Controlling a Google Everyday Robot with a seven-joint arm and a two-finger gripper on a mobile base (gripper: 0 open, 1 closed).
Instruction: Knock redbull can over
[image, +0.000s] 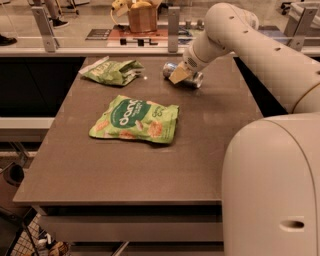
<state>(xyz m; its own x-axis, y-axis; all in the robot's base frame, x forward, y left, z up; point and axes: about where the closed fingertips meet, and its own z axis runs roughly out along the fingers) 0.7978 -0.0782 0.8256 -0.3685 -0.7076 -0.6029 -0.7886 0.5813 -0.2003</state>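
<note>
The redbull can (196, 79) is a slim silver and blue can at the far middle of the dark table (150, 180). It appears to lie on its side, and its middle is hidden behind my gripper. My gripper (179, 74) is right at the can, in front of it and touching or nearly touching it. The white arm (235, 35) reaches in from the right.
A green snack bag (135, 119) lies flat in the middle of the table. A second, crumpled green bag (111, 71) lies at the far left. A counter with posts and a brown bag (142, 16) runs behind the table. The robot's white body (272, 185) fills the right foreground.
</note>
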